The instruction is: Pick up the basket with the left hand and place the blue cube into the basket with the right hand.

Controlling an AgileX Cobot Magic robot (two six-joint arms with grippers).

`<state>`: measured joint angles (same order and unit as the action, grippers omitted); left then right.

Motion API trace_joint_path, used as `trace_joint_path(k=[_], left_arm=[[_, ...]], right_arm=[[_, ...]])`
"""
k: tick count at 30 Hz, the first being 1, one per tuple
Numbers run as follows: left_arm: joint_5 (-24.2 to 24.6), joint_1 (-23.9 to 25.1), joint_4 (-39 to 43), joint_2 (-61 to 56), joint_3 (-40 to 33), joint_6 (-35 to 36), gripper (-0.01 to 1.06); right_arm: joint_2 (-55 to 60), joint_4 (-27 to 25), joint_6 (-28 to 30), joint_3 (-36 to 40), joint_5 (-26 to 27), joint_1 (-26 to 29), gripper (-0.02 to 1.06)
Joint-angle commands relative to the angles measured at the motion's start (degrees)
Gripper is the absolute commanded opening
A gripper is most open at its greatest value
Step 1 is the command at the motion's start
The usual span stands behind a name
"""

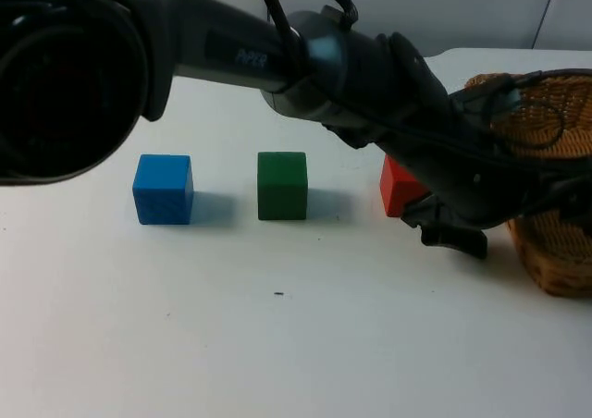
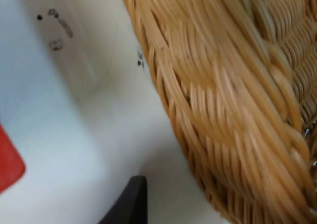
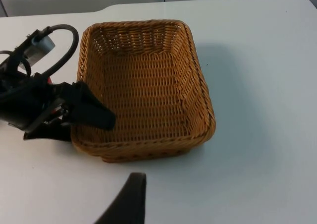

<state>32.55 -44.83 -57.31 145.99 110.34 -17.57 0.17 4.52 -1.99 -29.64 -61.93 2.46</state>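
white counter against grey wall. left end effector straddles near-side rim of wicker basket, one finger inside, other outside, open around rim; basket sits on counter. blue cube well apart from left end effector, past green cube; red cube just beside it. right end effector above basket, looking down; cannot tell finger state.

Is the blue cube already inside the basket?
No, the blue cube sits on the white table, left of the green cube, far from the basket.
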Motion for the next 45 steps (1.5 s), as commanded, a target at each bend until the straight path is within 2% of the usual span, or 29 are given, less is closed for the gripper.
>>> trace_joint_path(k=[1, 5, 6, 7, 8, 11, 12, 16, 17, 18, 20, 28, 30, 35, 42, 45], left_arm=[[-1.4, -0.5, -0.2, 0.1, 0.2, 1.5, 1.04], [-1.6, -0.6, 1.0, 0.1, 0.2, 1.7, 1.00], [-1.6, -0.8, 1.4, 0.1, 0.2, 2.5, 0.97], [-1.6, -0.9, 2.2, 0.1, 0.2, 4.9, 0.88], [-1.6, -0.9, 2.2, 0.1, 0.2, 4.9, 0.88], [-1.8, -0.9, 2.2, 0.1, 0.2, 5.6, 0.63], [-1.8, -0.9, 2.2, 0.1, 0.2, 5.6, 0.63], [-3.7, -0.9, 2.2, 0.1, 0.2, 5.6, 0.25], [-4.2, -0.9, 2.2, 0.1, 0.2, 5.6, 0.19], [-4.2, -0.9, 2.2, 0.1, 0.2, 5.6, 0.19], [-5.2, -0.9, 1.8, 0.1, 0.2, 5.7, 0.00], [-6.0, -0.9, -1.6, -0.3, 0.2, 6.5, 0.00], [-6.6, -0.9, -1.6, -1.3, 0.2, 8.7, 0.00], [-8.6, -1.0, 3.8, -5.7, 0.2, 14.1, 0.00], [-4.5, -1.0, 13.3, -10.8, 0.2, 21.1, 0.00], [-0.7, 0.0, 16.5, -13.7, 0.1, 22.8, 0.00]], right_arm=[[-0.2, 0.3, -0.1, 0.5, 0.2, 0.4, 1.03], [-0.2, 0.3, -0.1, 0.5, 0.2, 0.4, 1.03], [-0.2, 0.3, -0.1, 0.5, 0.2, 0.4, 1.03], [-0.2, 0.3, -0.1, 0.5, 0.2, 0.4, 1.03], [-0.2, 0.3, -0.1, 0.5, 0.2, 0.4, 1.03], [-0.2, 0.3, -0.1, 0.5, 0.2, 0.4, 1.03], [-0.2, 0.3, -0.1, 0.5, 0.2, 0.4, 1.03], [-0.2, 0.3, -0.1, 0.5, 0.2, 0.4, 1.03], [-0.2, 0.3, -0.1, 0.5, 0.2, 0.4, 1.03], [-0.2, 0.3, -0.1, 0.5, 0.2, 0.4, 1.03], [-0.2, 0.3, -0.1, 0.5, 0.2, 0.4, 1.03], [-0.2, 0.3, -0.1, 0.5, 0.2, 0.4, 1.03], [-0.2, 0.3, -0.1, 0.5, 0.2, 0.4, 1.03], [-0.2, 0.3, 0.2, 0.5, 0.2, 0.4, 1.03], [-0.2, 0.3, 0.6, 0.5, 0.3, 0.4, 1.03], [-0.2, 0.3, 0.6, 0.5, 0.3, 0.4, 1.03]])
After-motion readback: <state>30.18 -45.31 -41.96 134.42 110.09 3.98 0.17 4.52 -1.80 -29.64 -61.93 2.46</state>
